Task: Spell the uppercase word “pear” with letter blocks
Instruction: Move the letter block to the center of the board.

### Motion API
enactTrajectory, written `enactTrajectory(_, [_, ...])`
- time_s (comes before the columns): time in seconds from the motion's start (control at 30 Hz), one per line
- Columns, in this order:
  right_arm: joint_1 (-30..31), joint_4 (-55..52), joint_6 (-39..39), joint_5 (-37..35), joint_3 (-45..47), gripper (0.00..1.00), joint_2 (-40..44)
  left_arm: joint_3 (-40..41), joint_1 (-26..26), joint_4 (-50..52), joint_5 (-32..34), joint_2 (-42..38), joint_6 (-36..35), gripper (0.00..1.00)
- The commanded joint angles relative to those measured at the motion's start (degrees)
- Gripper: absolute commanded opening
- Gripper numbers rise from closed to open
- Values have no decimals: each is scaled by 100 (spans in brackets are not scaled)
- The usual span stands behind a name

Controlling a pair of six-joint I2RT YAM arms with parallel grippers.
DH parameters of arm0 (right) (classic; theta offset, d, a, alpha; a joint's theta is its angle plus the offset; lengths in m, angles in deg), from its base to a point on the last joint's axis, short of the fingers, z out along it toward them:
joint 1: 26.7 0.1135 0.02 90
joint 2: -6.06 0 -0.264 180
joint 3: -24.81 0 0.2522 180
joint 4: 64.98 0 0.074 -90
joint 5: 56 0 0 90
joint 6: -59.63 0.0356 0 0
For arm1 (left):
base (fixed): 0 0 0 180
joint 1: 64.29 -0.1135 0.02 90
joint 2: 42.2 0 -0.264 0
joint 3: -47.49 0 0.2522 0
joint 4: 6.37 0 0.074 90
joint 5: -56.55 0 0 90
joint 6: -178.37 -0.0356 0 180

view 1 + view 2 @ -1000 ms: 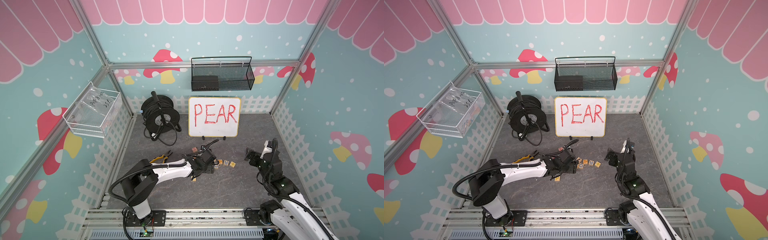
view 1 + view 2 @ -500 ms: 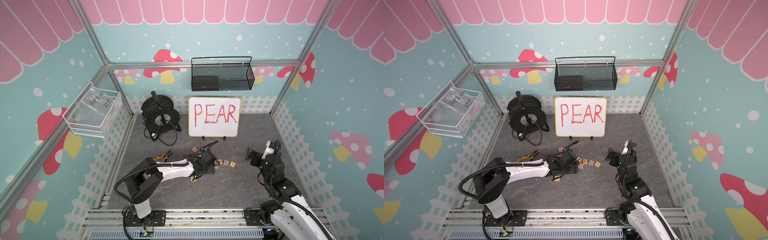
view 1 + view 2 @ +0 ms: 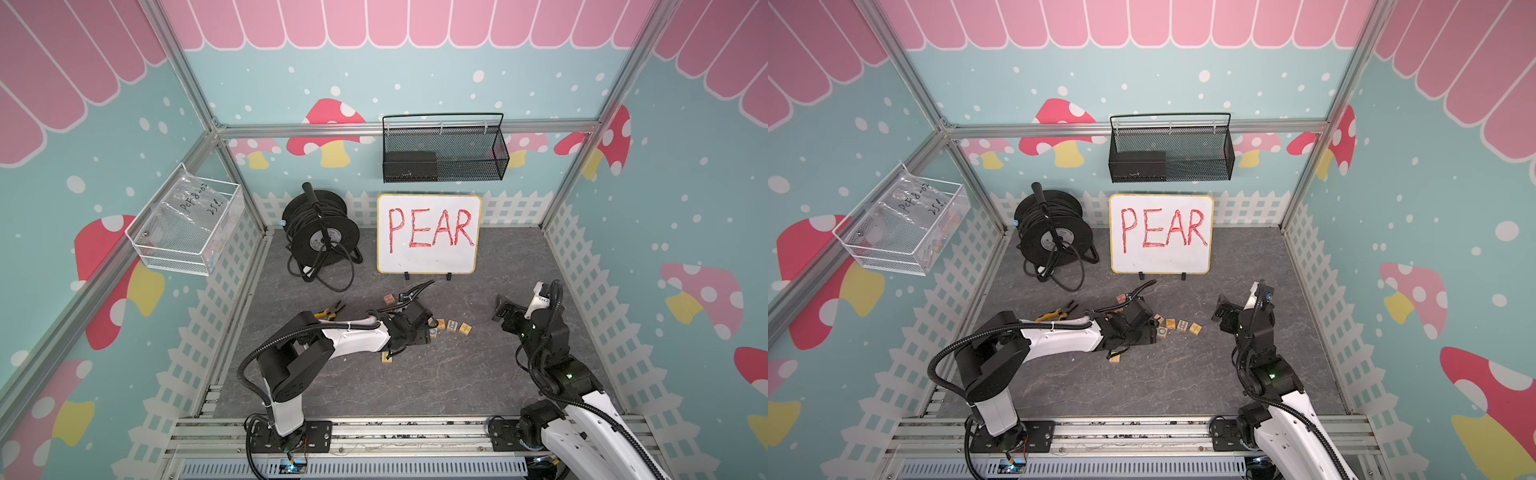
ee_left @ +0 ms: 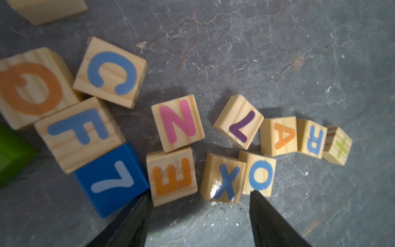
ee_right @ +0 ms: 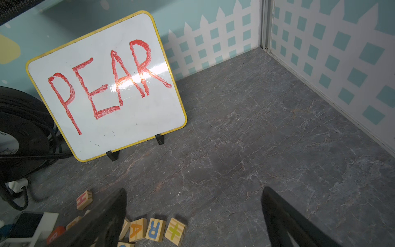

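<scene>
In the left wrist view the orange E block (image 4: 172,176) lies low in mid-frame on the grey table (image 4: 277,53), its letter turned on its side. It sits just beyond the left pincer (image 4: 200,193), whose jaws stand wide and hold nothing. The orange A block (image 4: 280,136) and blue R block (image 4: 313,139) touch side by side at right, and the R is inverted. In both top views the whiteboard (image 3: 428,235) behind the blocks reads "PEAR" in red, and the right pincer (image 5: 193,190) gapes wide, empty.

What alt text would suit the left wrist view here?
The left gripper, jaws open, hangs over scattered small wooden letter cubes on a grey stone-look floor, its black fingers flanking the orange E cube and blue X cube. Beyond them, the orange A cube and blue R cube sit side by side.
</scene>
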Motion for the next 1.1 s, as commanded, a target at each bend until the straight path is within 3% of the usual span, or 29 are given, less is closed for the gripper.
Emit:
enactTrajectory(0.0, [-28, -65, -26, -134, 80, 99, 57, 77, -122, -194, -28, 140, -43, 74])
enactTrajectory(0.3, [-25, -70, -13, -156, 92, 99, 48, 80, -189, -207, -108, 221, -187, 70])
enactTrajectory(1.07, [-31, -75, 9, -196, 105, 99, 40, -434, 37, 768, 786, 471, -670, 57])
